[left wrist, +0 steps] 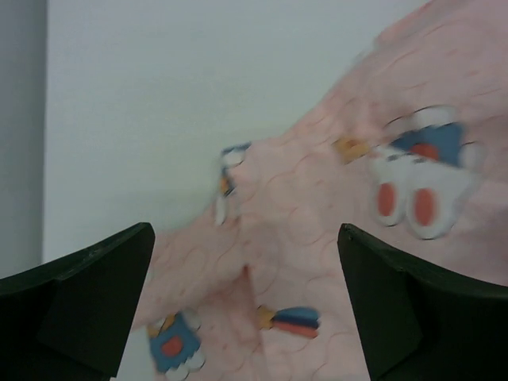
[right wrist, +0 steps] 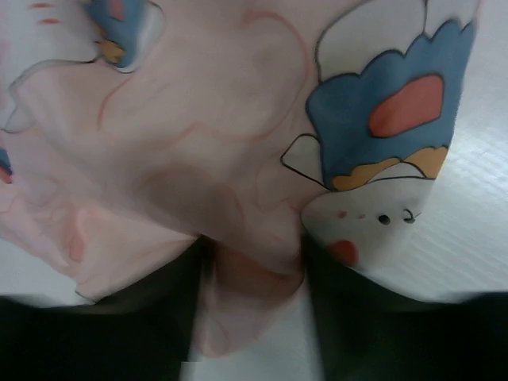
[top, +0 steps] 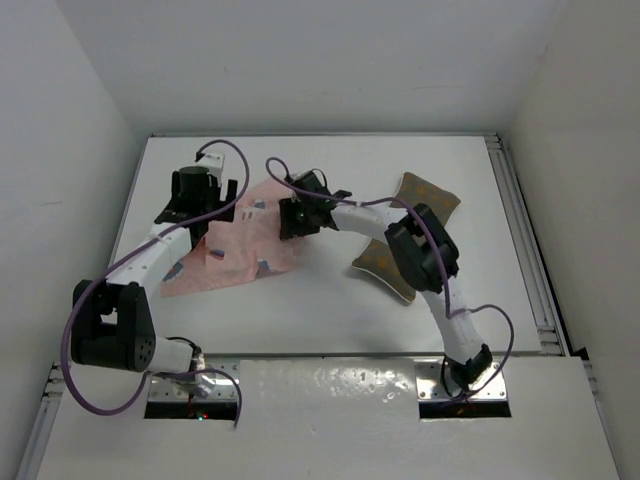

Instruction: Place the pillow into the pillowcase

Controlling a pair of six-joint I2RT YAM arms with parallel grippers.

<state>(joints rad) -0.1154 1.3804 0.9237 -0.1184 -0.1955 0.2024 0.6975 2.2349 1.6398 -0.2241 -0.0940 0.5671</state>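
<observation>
The pink rabbit-print pillowcase point(top: 240, 250) lies crumpled at the table's centre-left. The brown dotted pillow point(top: 425, 192) lies at the right, its middle hidden under my right arm. My left gripper point(top: 225, 198) hangs open over the pillowcase's far left edge. In the left wrist view its jaws point(left wrist: 246, 262) stand wide apart with the pillowcase point(left wrist: 333, 238) below them, not touching. My right gripper point(top: 293, 218) is at the pillowcase's far right edge. In the right wrist view it point(right wrist: 254, 286) is closing on a bunched fold of the pillowcase point(right wrist: 198, 119).
The white table point(top: 330, 310) is walled on the left, back and right. A metal rail point(top: 530, 260) runs along the right side. The arm bases and their plates sit at the near edge.
</observation>
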